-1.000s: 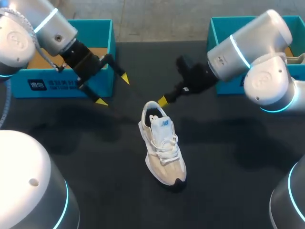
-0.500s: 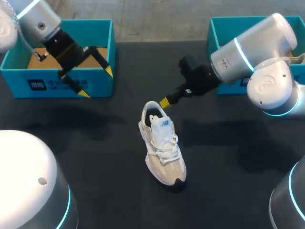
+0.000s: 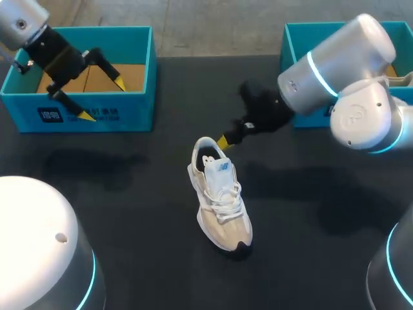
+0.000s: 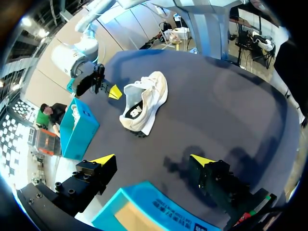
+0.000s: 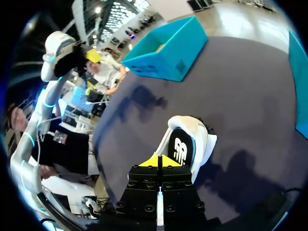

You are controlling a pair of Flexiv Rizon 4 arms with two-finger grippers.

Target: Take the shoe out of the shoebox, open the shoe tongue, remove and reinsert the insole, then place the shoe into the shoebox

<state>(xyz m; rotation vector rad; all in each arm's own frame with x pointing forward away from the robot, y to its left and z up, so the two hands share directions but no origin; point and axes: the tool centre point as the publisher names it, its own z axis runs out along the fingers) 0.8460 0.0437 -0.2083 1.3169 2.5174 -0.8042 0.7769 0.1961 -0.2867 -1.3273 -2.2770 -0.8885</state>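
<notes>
the shoe (image 3: 219,197) sits alone on the table (image 3: 129,213), with bare dark surface on its near side and both flanks. only the right gripper (image 3: 222,140), fingers pressed together, crowds the heel from the far side. the left gripper (image 3: 102,99), fingers spread, hangs over the left box (image 3: 90,115), well apart.

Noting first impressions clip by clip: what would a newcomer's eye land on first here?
A white shoe stands alone, laces up, in the middle of the dark table. The right gripper, fingers shut, hangs close by its heel. The left gripper is wide open over the teal shoebox at the far left.
</notes>
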